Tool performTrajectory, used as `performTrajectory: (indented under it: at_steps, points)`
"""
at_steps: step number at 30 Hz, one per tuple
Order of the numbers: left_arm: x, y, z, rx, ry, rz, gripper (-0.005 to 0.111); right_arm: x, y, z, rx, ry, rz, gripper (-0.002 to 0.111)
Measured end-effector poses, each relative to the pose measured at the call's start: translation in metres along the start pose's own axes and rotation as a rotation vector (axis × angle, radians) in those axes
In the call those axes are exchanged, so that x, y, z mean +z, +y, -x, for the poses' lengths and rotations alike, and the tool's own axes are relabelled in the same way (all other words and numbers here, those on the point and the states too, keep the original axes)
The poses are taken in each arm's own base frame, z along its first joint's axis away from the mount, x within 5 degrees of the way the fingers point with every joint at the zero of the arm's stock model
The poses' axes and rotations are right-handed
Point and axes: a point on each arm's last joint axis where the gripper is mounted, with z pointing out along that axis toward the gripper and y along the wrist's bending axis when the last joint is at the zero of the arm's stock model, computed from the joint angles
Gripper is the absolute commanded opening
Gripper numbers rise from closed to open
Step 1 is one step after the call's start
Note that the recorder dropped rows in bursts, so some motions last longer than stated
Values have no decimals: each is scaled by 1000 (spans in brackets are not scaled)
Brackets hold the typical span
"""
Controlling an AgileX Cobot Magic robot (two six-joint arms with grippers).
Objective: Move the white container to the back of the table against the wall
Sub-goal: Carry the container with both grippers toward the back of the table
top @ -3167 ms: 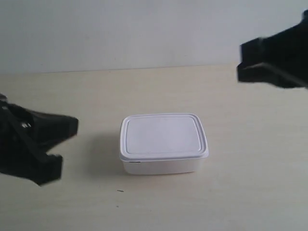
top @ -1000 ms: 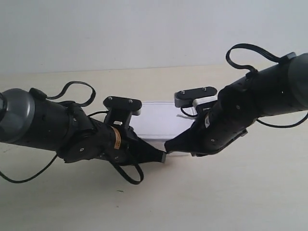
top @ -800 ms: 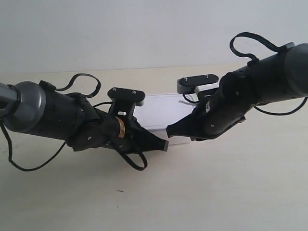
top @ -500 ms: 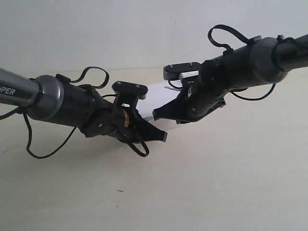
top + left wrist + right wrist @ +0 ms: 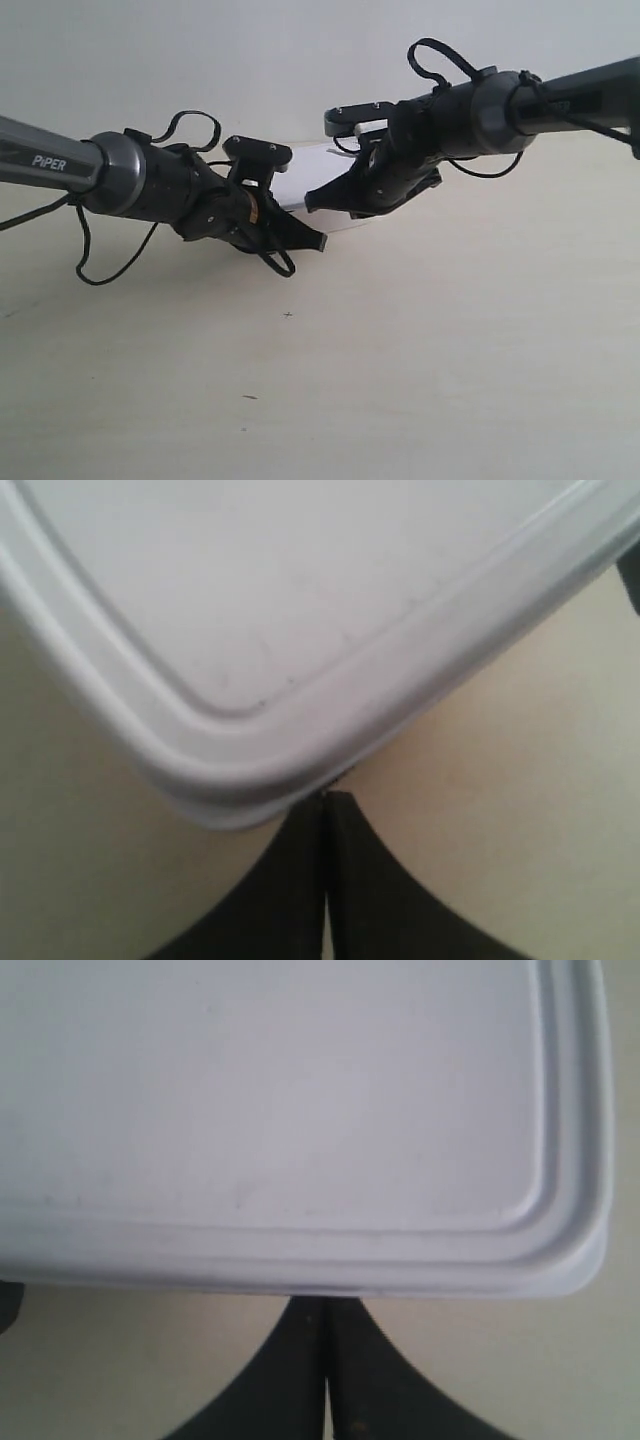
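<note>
The small white rectangular plastic container (image 5: 308, 172) with its rimmed lid sits far back on the pale beige wood-grain table (image 5: 450, 350), close under the plain grey-white wall (image 5: 250, 60); whether it touches the wall cannot be told. The left gripper (image 5: 325, 798) has its 2 fingers pressed together, holding nothing, tips at a rounded lid corner. The right gripper (image 5: 325, 1305) is likewise closed and empty, tips at the lid's straight edge.

Robot lab bench, pale wood-grain table (image 5: 450, 380), plain grey wall (image 5: 150, 60), two cabled arms (image 5: 150, 185)
</note>
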Motion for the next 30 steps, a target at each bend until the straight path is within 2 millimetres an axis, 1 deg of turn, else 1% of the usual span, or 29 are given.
performTrajectory:
  at_steps: [2,8,12,15,21,27,30]
  points:
    - [7,1,4,11,2,12,0,5,1,6,-4,-12,1,0]
    - [27,4,16,66,15,63,0,20,2,15,-7,-28,2,0]
    - [34,8,25,79,0,83,0,29,-1,18,3,-34,1,0]
    - [39,15,29,70,-7,97,0,33,-8,21,10,-43,-5,0]
    - [43,28,37,72,-24,121,0,42,-21,24,15,-64,-18,0]
    - [40,28,50,107,-68,132,0,49,-20,30,-5,-92,-3,0]
    - [37,29,57,131,-84,144,0,49,-20,36,-3,-118,4,0]
